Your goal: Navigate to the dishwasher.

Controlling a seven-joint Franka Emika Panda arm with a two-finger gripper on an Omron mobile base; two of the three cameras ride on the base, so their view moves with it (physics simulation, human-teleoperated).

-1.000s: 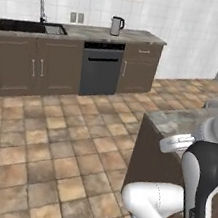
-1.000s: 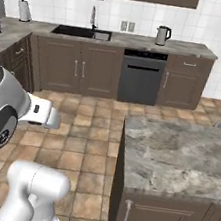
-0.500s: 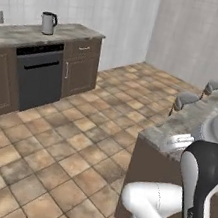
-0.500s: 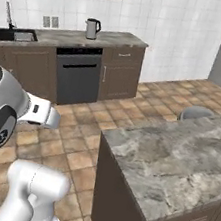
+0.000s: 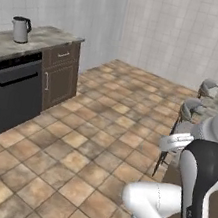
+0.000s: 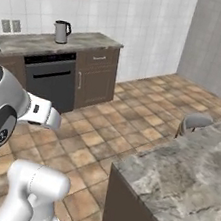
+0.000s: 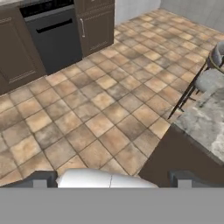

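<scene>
Where the left base view begins, at its left edge, we see the dishwasher (image 5: 15, 92) set into the dark cabinet run under the marble counter (image 5: 47, 39), its black bar handle lying level across the grey front. A kettle (image 5: 20, 29) stands on the counter above it, near the back edge, and a drawer and a door cabinet (image 5: 61, 74) close the run just to the right, at the counter's end corner. Brown floor tiles (image 5: 99, 145) spread from there toward two grey stools (image 5: 192, 110) at the right, beside the island.

In the right base view we find the dishwasher (image 6: 50, 80) at the upper left, under the kettle (image 6: 61, 32), with the island's marble top (image 6: 189, 170) filling the lower right and a stool (image 6: 197, 121) just beside its far edge.

In the hand view the dishwasher (image 7: 52, 37) sits at the top left, well apart from us across the tiles, and the island corner (image 7: 205, 127) comes in at the right. Of the gripper (image 7: 109, 179) we see the two dark tips at the bottom, standing wide apart with nothing between them.
</scene>
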